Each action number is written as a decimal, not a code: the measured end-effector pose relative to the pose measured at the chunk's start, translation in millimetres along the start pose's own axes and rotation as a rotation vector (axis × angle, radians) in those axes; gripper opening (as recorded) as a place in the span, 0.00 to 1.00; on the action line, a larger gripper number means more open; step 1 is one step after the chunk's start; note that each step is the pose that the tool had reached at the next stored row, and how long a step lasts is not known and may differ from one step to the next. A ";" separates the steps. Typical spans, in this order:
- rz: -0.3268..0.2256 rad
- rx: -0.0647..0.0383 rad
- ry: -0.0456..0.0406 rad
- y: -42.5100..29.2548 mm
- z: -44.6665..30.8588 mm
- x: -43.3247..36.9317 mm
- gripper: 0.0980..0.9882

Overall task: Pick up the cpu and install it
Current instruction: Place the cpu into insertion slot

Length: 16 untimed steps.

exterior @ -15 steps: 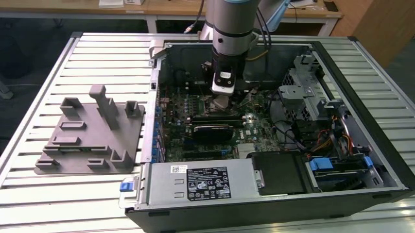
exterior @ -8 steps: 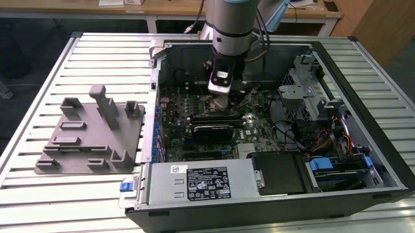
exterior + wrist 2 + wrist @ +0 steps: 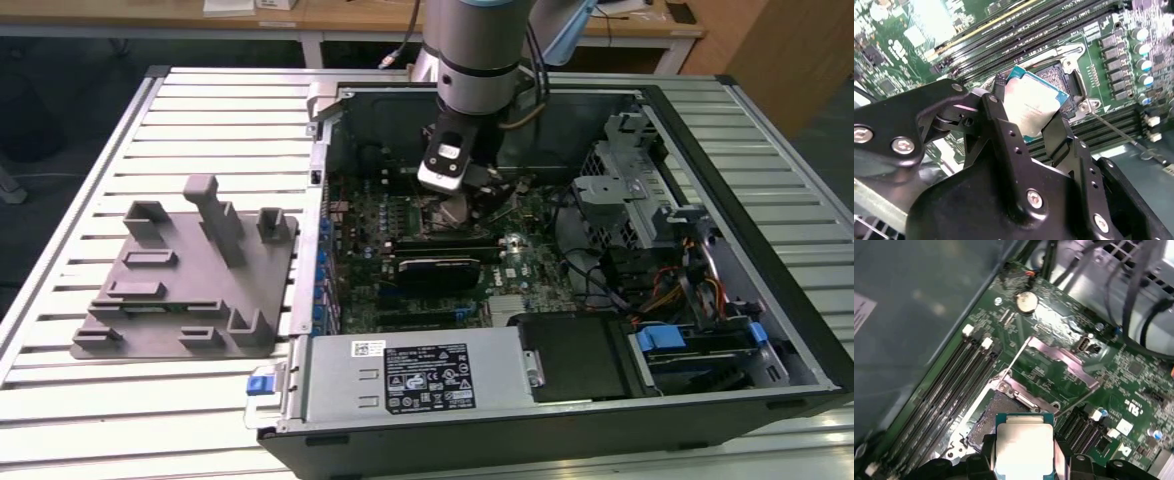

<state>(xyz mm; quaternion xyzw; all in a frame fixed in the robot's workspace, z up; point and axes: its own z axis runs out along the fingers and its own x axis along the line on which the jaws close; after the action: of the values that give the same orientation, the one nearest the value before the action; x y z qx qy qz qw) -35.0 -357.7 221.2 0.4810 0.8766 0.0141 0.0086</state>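
The cpu (image 3: 1030, 104) is a flat square chip with a silver top and a green edge, pinched between my gripper's black fingers (image 3: 1000, 111). My gripper (image 3: 1029, 120) is shut on it and holds it tilted just above the open motherboard socket (image 3: 1058, 75). In the first wrist view the cpu (image 3: 1024, 445) hangs over the socket (image 3: 985, 421) in my gripper (image 3: 1024, 462). The socket's metal load plate (image 3: 1060, 358) and thin lever (image 3: 1015, 360) are swung open. In the exterior view my gripper (image 3: 458, 196) reaches down into the open computer case (image 3: 747, 330).
Memory slots (image 3: 1019, 35) run alongside the socket. A grey plastic tray with upright posts (image 3: 187, 285) sits on the slatted table at the exterior view's left. The power supply (image 3: 414, 375), a drive cage (image 3: 641, 190) and loose cables (image 3: 667, 275) crowd the case.
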 end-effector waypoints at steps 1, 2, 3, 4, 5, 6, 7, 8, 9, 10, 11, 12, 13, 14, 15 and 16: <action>0.017 0.000 -0.0005 0.0 0.1 0.0 0.50; 0.034 0.000 -0.0011 0.0 0.1 0.0 0.50; 0.051 0.000 -0.0017 0.0 0.1 0.0 0.50; 0.068 0.000 -0.0022 0.0 0.2 0.0 0.50; 0.088 0.000 -0.0029 0.0 0.2 0.0 0.50; 0.105 0.000 -0.0035 0.0 0.3 0.0 0.50; 0.123 0.000 -0.0041 0.0 0.4 0.0 0.50; 0.140 0.000 -0.0046 0.0 0.4 0.0 0.50; 0.157 0.000 -0.0052 0.0 0.5 0.0 0.50; 0.174 0.000 -0.0057 0.0 0.5 0.0 0.50; 0.190 0.000 -0.0063 0.0 0.6 0.0 0.50; 0.207 0.000 -0.0068 0.0 0.7 0.0 0.50; 0.223 0.000 -0.0073 0.0 0.8 0.0 0.50; 0.239 0.000 -0.0078 0.0 1.0 0.0 0.50; 0.255 0.000 -0.0084 0.0 1.1 0.0 0.50; 0.271 0.000 -0.0088 0.0 1.3 0.0 0.50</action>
<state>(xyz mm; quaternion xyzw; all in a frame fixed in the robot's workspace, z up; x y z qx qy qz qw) -35.0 -357.7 219.9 0.5952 0.8034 0.0129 0.0104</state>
